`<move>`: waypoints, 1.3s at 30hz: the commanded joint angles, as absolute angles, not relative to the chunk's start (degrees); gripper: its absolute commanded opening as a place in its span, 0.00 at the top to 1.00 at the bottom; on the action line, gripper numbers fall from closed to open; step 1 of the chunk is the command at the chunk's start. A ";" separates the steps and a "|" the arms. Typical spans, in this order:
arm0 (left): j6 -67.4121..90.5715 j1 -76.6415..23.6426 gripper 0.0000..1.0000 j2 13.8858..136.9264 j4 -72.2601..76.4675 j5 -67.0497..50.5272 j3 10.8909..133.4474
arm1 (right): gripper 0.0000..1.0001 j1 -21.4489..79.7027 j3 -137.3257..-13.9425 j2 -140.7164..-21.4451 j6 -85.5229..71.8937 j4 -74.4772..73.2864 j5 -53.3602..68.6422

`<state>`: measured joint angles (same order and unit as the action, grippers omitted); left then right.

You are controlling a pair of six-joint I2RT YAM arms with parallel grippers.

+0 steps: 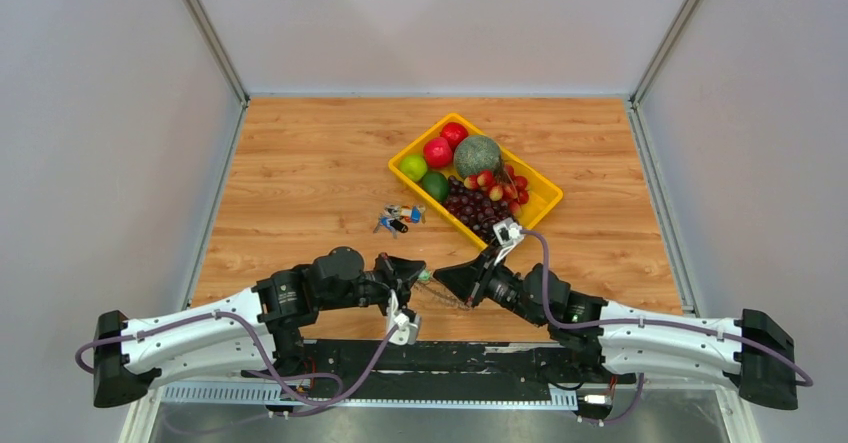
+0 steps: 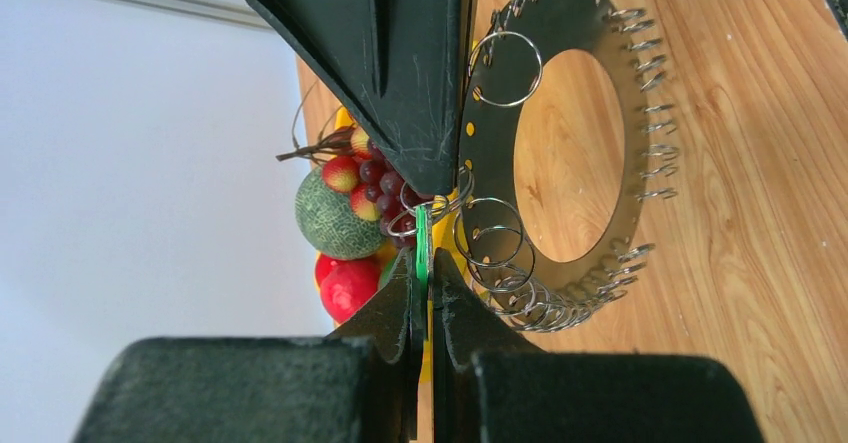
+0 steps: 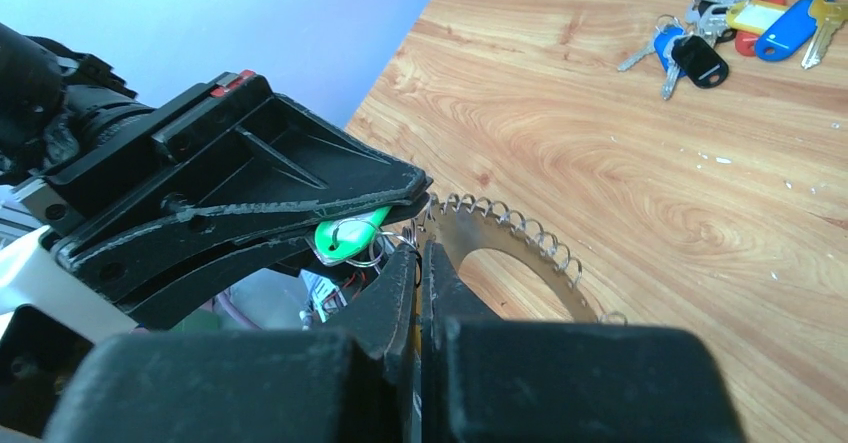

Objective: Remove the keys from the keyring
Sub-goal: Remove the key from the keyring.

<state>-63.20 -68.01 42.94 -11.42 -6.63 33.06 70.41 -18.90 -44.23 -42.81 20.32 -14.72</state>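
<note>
Black fingers of the left pincer (image 2: 421,266) are pressed together on a green tag (image 2: 421,233) at the bottom centre of its own view. Tip to tip with it, the right pincer (image 3: 420,255) is also pressed together, right at the rim of the keyring (image 2: 492,158) among small wire rings. Just which of these it pinches I cannot tell. The keyring shows as a flat silver band with a wide round hole, and small wire loops (image 2: 540,308) bristle all along its outer edge. It fills the upper right of the left wrist view and runs out from the fingertips at the lower centre of the right wrist view. Whether it touches the wooden table (image 1: 300,183) I cannot tell. In the overhead view both pincers meet at the lower centre, with the tag between them. Farther up the table, well apart from the pincers, lies a bunch (image 1: 398,218) of keys with blue, red and black heads. Beyond it, right of centre, a yellow tray (image 1: 548,195) sits askew, holding dark grapes (image 1: 478,208), a melon (image 1: 477,155), and red and green fruit.
</note>
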 commanded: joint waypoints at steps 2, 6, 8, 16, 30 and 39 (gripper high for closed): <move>-63.99 -69.49 1.00 42.91 -13.92 -11.16 35.18 | 1.00 68.20 -22.94 -48.61 -40.90 18.62 -21.58; -64.22 -69.73 1.00 43.20 -14.24 -10.56 35.33 | 1.00 68.25 -27.98 -54.94 -40.28 12.66 -21.70; -64.42 -70.12 1.00 43.63 -14.65 -9.82 35.52 | 1.00 68.12 -29.19 -57.60 -42.47 12.06 -21.99; -66.35 -75.38 1.00 48.06 -19.24 1.19 37.60 | 1.00 63.70 -35.50 -63.16 -52.67 5.24 -18.08; -73.93 -91.86 1.00 52.80 -19.37 28.25 36.86 | 1.00 55.82 -32.18 -59.59 -69.57 9.53 -7.92; -81.65 -99.09 1.00 57.27 -10.41 40.95 33.13 | 1.00 55.01 -27.73 -52.95 -74.94 11.76 -9.01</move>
